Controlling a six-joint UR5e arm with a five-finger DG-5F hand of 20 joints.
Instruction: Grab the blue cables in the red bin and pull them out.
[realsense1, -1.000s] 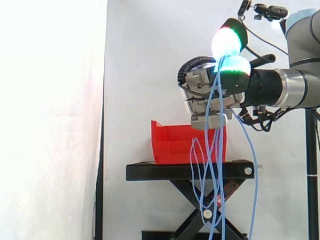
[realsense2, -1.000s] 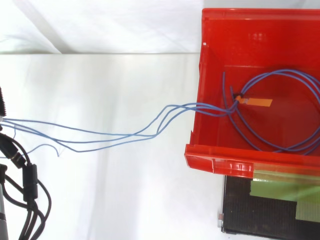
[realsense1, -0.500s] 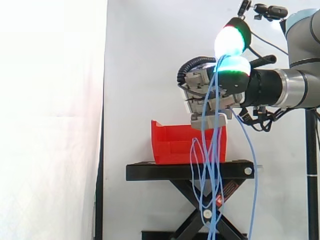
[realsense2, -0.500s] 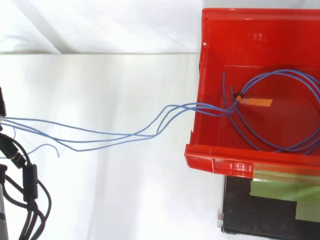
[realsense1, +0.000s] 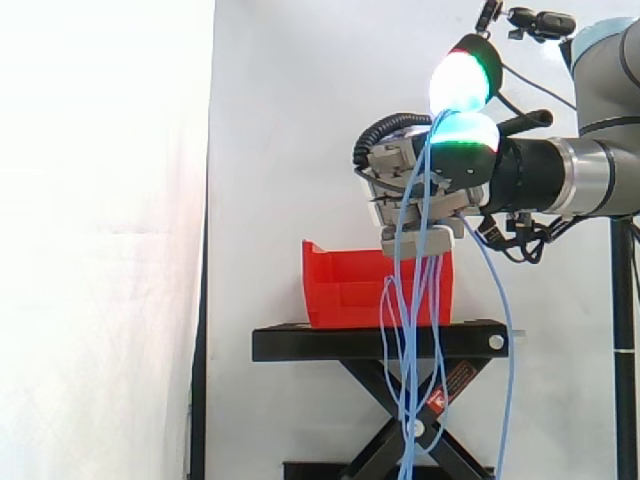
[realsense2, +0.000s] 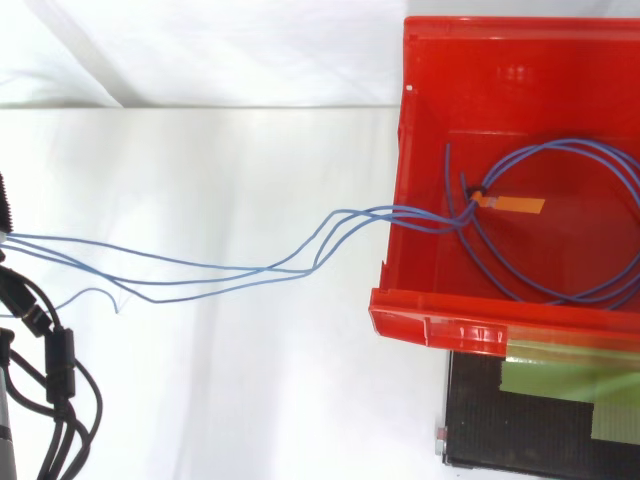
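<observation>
hand gripping the blue cables, raised above the red bin; one loop lying inside the bin.
in the side view the hand (realsense1: 425, 190) is hovering higher than the red bin (realsense1: 340, 285), toward its right end, and is pinching the blue cables (realsense1: 408, 300) between its glowing white-and-green fingertips (realsense1: 458, 82); several strands are hanging from the pinch, passing in front of the bin and the black stand (realsense1: 330, 342) and reaching the bottom edge. in the top view the strands are running from the left edge over the bin's near wall into the bin, where a loop is lying on the floor with an orange tag (realsense2: 515, 205) at the point where the strands are meeting.
</observation>
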